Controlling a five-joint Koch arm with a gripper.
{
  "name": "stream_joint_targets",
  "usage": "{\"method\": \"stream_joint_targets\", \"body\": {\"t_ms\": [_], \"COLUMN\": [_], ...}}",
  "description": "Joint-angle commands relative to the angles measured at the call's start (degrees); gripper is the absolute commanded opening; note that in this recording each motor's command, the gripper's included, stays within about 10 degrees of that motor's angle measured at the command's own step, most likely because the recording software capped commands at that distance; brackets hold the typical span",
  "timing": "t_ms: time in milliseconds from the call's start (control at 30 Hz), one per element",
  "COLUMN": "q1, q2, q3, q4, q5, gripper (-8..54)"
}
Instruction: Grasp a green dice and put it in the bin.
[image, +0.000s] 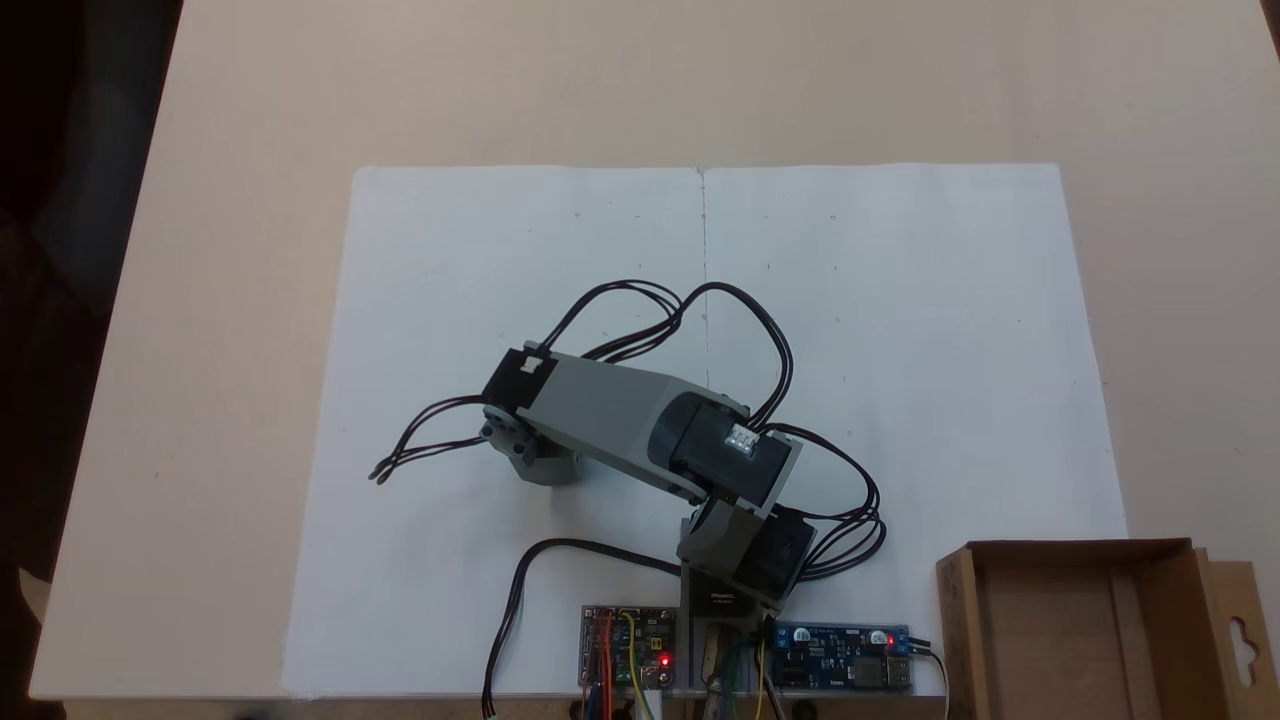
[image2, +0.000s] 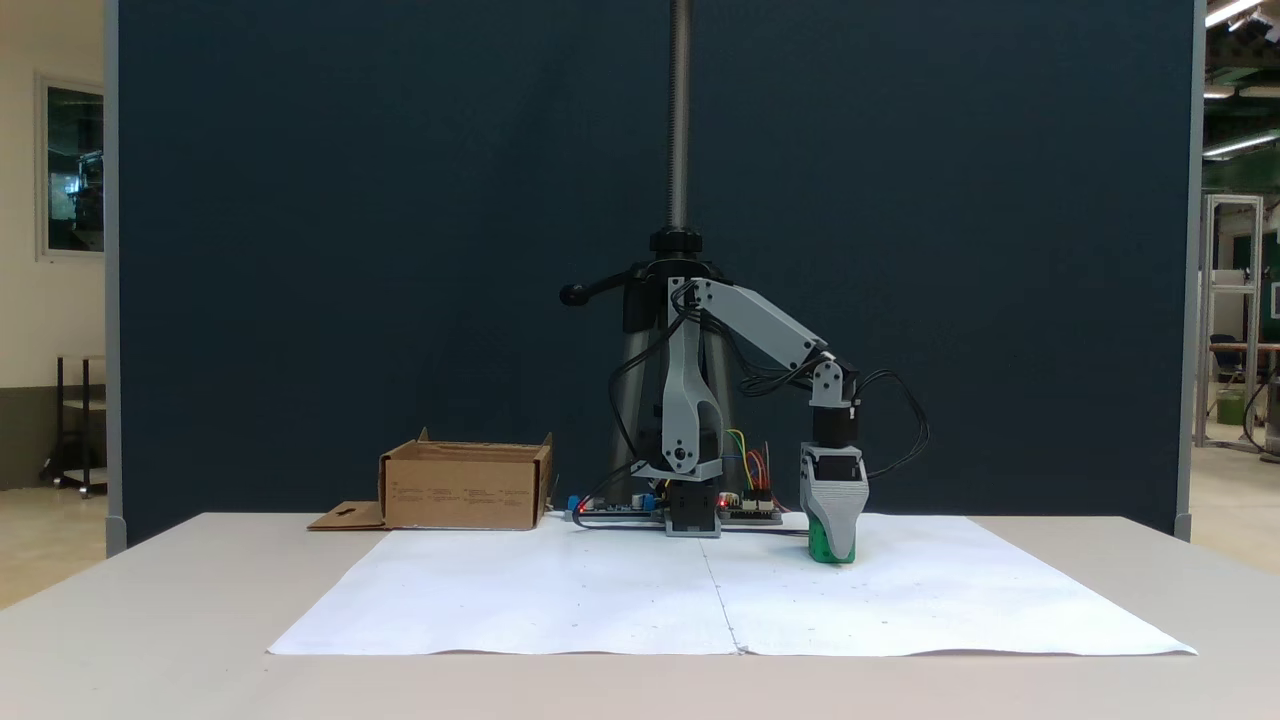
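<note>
1. The bin (image: 1090, 620) is showing plain brown cardboard, matt and slightly fibrous, in both fixed views.
2. The white sheets (image: 560, 300) lying on the table are looking like thin matt paper, smooth, with a seam between them.
3. The table (image: 250, 120) is presenting a pale, smooth, matt top.
4. The arm (image: 610, 410) is showing grey matt plastic shells and black, faintly glossy motor housings.
5. The cables (image: 740, 310) are wearing smooth black insulation.
6. The green dice (image2: 822, 546) is looking like bright smooth plastic.
7. The pole (image2: 680, 110) behind the arm is gleaming like threaded metal.
</note>
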Motion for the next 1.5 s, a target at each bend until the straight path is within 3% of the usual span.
{"method": "stream_joint_targets", "body": {"t_ms": [0,300,467,1133,1467], "q1": [-0.6,0.7,1.0,5.1,15.2], "q2": [0.3,0.4,1.1,8.9,14.6], "q3": [0.9,2.4,3.1,3.8,2.2], "q4": [-1.9,-1.9,-1.8,-0.9,-1.1], "q5": [0.3,-1.8,-1.8,-1.6,-2.5], "gripper": [41.4,41.0,31.6,14.7,14.6]}}
